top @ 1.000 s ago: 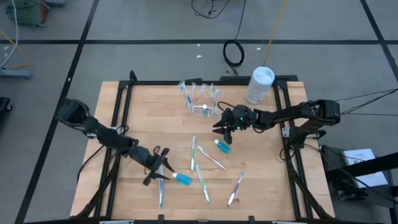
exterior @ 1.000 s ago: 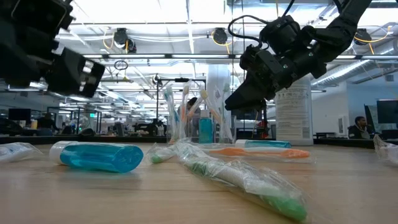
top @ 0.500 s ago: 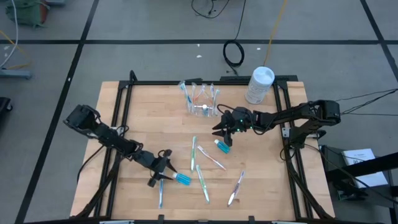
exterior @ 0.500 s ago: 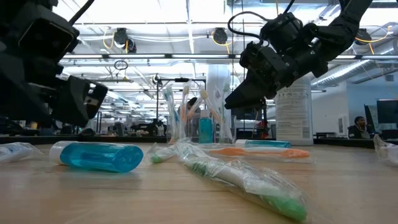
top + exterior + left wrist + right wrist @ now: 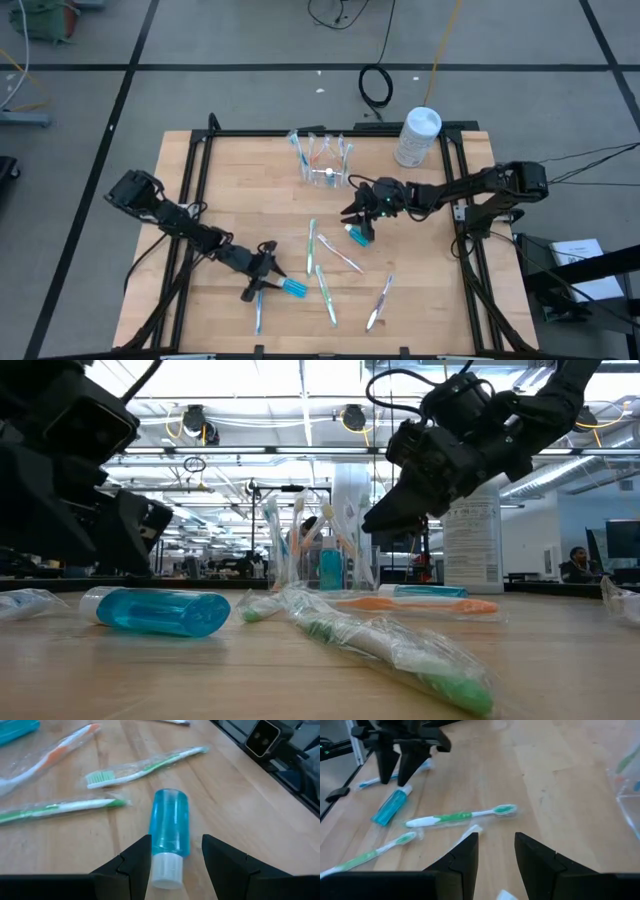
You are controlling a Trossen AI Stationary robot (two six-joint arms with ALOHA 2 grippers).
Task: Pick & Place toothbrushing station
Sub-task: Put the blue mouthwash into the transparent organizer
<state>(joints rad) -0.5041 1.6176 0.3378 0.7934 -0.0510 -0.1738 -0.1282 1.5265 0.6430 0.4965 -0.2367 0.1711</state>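
Left hand apart, straddling white cap of blue tube lying near bench's front edge. Right hand apart, empty, mid-bench above second tube. Risk: pinching only the cap, letting tube swivel or slip out.

Two dark jointed arms, black cabling

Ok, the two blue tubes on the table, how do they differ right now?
The tube near the left gripper lies at, with its white cap toward that gripper, between its open fingers in the left wrist view. The tube near the right gripper lies at, farther back toward the clear cup, and it lies at a slant, while the left tube lies almost crosswise. Both are short, blue, white-capped and flat on the table.
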